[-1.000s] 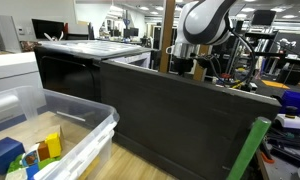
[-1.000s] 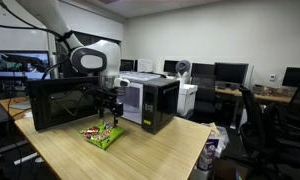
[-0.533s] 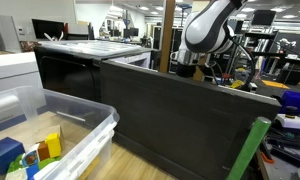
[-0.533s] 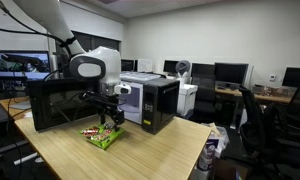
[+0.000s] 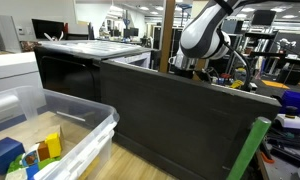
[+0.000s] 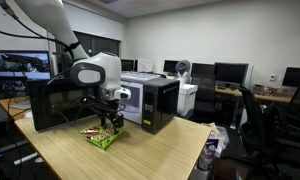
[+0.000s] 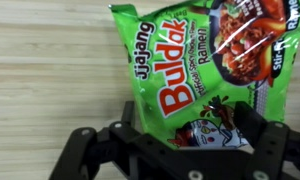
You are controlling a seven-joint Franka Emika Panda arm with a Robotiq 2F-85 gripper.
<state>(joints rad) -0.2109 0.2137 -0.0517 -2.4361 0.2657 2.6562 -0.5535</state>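
Ramen packet (image 7: 205, 75), green and glossy, lies flat on the wooden desk (image 6: 155, 155) with its printed face up. In an exterior view it sits in the middle of the desk's width, toward the back edge, where a black panel (image 6: 55, 105) and a microwave (image 6: 155, 100) stand. The gripper (image 7: 175, 150) hangs directly above it with its jaws spread wide, one on each side of the packet's lower end, grasping nothing. Whether the fingertips touch the wrapper cannot be told from the wrist view.

Over the last second the jaws have gone from almost fully apart to fully apart. The wrist has also dipped a little lower and nearer to the packet (image 6: 102, 137), which has stayed where it was. This suggests the packet is free of the gripper and resting on its own weight rather than held.

Farther out, an exterior view shows the arm (image 5: 205, 35) behind a tall dark panel that hides the gripper. A clear plastic bin (image 5: 85, 135) of coloured blocks stands in the foreground.
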